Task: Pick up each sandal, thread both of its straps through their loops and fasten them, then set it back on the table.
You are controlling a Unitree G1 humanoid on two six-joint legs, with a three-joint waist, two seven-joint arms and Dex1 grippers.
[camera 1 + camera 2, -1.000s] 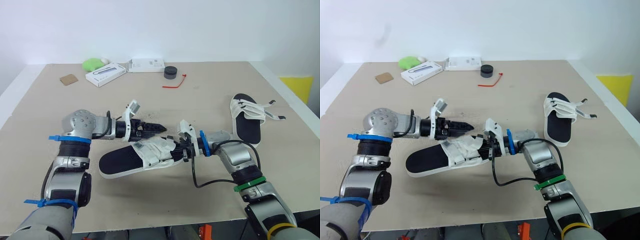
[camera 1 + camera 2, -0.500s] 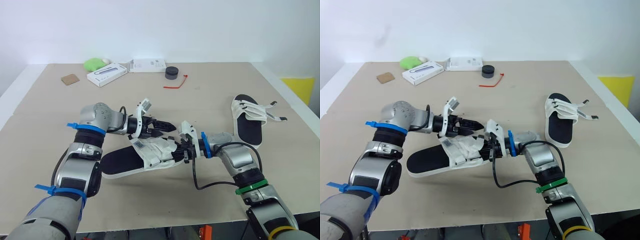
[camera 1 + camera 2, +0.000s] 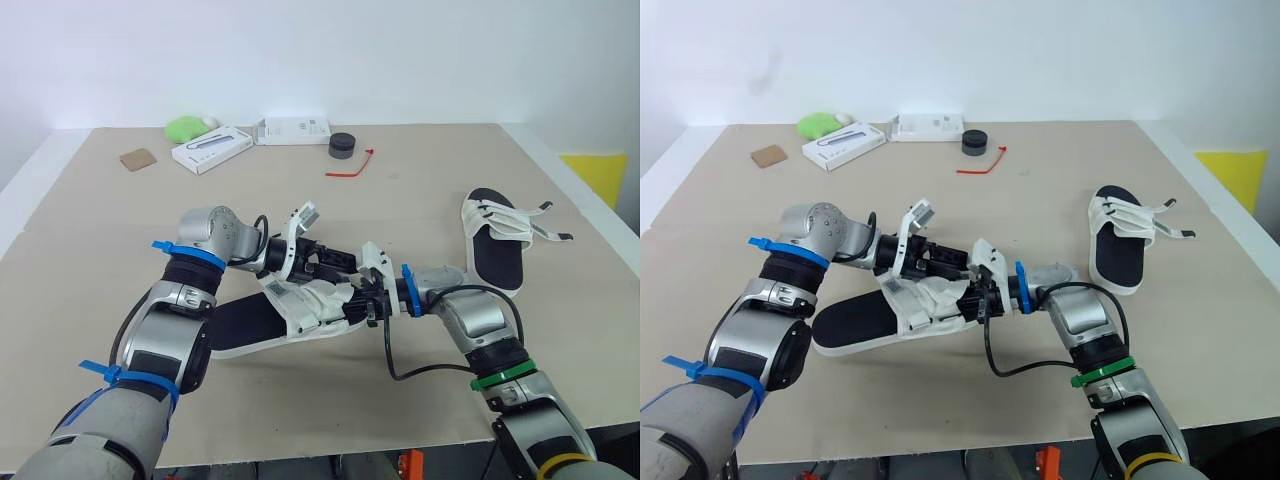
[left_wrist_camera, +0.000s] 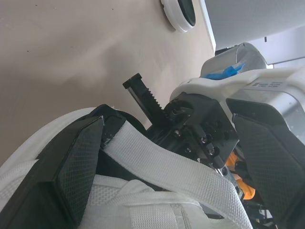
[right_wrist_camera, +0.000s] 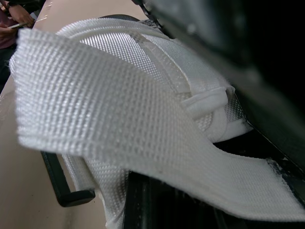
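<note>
On beige table (image 3: 420, 190), near its front: black-soled sandal with white woven straps (image 3: 245, 325). Astride one strap (image 4: 167, 167), left gripper (image 3: 340, 268), spread wide. Against the strapped end, right gripper (image 3: 358, 305), clamped on a strap.

Beige table (image 3: 420, 180) against a plain white wall (image 3: 320, 50) (yellow object (image 3: 598, 170) at right).
</note>
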